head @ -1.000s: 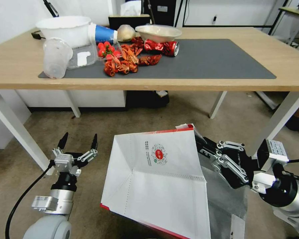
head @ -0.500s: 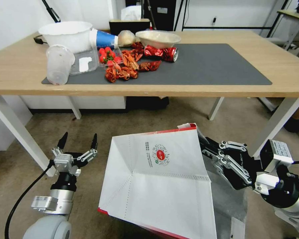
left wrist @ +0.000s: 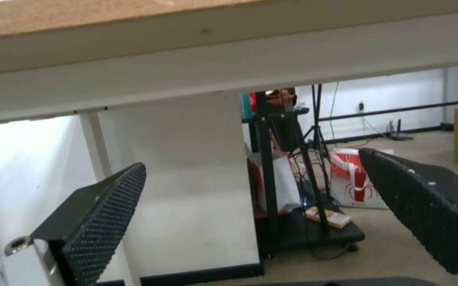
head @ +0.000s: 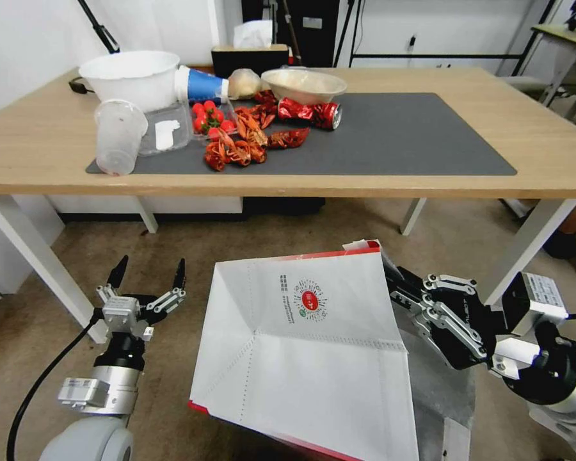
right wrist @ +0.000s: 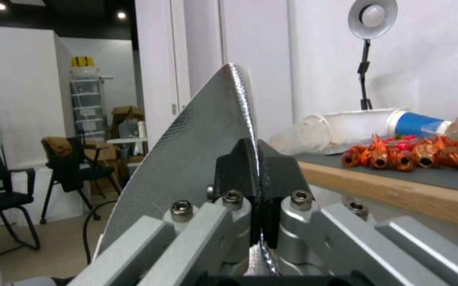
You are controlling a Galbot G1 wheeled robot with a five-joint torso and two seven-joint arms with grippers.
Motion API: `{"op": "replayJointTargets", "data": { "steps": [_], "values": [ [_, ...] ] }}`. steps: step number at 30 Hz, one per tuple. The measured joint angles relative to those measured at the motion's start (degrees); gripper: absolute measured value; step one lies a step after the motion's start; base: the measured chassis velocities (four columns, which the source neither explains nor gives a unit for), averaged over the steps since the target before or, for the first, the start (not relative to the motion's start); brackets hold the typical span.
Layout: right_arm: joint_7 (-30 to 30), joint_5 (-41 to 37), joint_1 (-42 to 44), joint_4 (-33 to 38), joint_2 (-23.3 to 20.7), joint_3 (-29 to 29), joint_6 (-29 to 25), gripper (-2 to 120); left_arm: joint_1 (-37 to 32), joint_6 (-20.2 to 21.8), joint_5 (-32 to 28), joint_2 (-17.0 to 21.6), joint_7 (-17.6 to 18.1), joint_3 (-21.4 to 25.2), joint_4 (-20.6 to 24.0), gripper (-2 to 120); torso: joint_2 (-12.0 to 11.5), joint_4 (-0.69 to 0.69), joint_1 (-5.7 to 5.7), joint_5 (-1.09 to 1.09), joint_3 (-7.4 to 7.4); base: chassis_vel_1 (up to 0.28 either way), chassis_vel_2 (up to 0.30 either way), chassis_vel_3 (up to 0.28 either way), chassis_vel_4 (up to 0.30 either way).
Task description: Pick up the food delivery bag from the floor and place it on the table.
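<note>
The right tool [head: 395, 282] is clamped on the silver-lined edge of the food delivery bag [head: 313, 358], its dark pads [right wrist: 245, 174] pressed together on the thin foil rim in the right wrist view. The right arm reaches in low from the right, wrist bent inward toward the bag's upper right corner. The bag hangs in front of the surface [head: 557, 141], below the level of its front edge and over the floor [head: 288, 230]. Its broad white face with the small round red logo [head: 308, 298] tilts up toward the head camera. The bag's long axis runs from the near lower side up toward the surface, with a red panel edge along its far rim and another at its near lower corner.

The left tool [head: 148, 276] hangs with fingers apart and pointing up, clear of the bag's left side and near the surface's front-left leg [head: 38, 256]. In the left wrist view its two black pads [left wrist: 107, 214] stand wide under the surface's underside.

On the surface, the dark grey mat [head: 416, 141] lies bare across its right half and toward the right edge. Crayfish shells [head: 237, 144], a crushed red can [head: 313, 112], a clear cup [head: 116, 136] and white bowls [head: 131, 75] crowd the mat's left half.
</note>
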State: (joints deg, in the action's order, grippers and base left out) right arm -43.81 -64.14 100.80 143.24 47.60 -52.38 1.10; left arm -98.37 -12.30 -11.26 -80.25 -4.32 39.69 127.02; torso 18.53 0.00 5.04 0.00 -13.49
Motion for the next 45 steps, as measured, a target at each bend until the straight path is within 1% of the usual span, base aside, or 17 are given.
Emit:
{"op": "replayJointTargets", "data": {
  "steps": [9,16,29,31,33,36,45],
  "values": [
    [-0.89,-0.1,0.06,0.0,0.15,-0.05,-0.16,0,-0.01,0.26,0.01,-0.06,-0.06,0.08,0.33,100,1.75,0.0,0.64,0.0,-1.13,0.0,0.0,0.0,0.0],
    [-1.47,-0.52,-0.05,0.0,0.33,-0.03,-0.18,0,-0.01,0.22,0.01,-0.17,-0.13,0.11,0.33,100,3.64,0.0,1.24,0.01,-2.41,0.0,0.0,0.0,0.0],
    [-1.77,-0.62,-0.24,0.0,0.61,0.05,-0.27,0,0.02,0.2,0.16,-0.27,-0.25,-0.03,0.27,100,6.3,0.0,2.15,0.0,-4.15,0.0,0.0,0.0,0.0],
    [-1.77,-0.66,-0.27,0.0,0.57,0.06,-0.28,0,0.06,0.2,0.17,-0.28,-0.26,-0.05,0.24,100,7.0,0.0,2.39,0.0,-4.61,0.0,0.0,0.0,0.0],
    [-1.77,-0.66,-0.27,0.0,0.57,0.06,-0.29,0,0.06,0.2,0.17,-0.28,-0.26,-0.05,0.23,100,7.11,0.0,2.43,0.0,-4.68,0.0,0.0,0.0,0.0],
    [-1.82,-0.66,-0.28,0.0,0.62,0.13,-0.34,0,0.21,0.2,0.16,-0.38,-0.27,0.07,0.18,100,8.13,0.0,2.77,0.0,-5.36,0.0,0.0,0.0,0.0],
    [-1.86,-0.61,-0.25,0.0,0.78,0.23,-0.36,0,0.17,0.19,0.09,-0.28,-0.27,0.2,0.18,100,9.12,0.0,3.14,0.0,-6.0,0.0,0.0,0.0,0.0]
  ]
}}
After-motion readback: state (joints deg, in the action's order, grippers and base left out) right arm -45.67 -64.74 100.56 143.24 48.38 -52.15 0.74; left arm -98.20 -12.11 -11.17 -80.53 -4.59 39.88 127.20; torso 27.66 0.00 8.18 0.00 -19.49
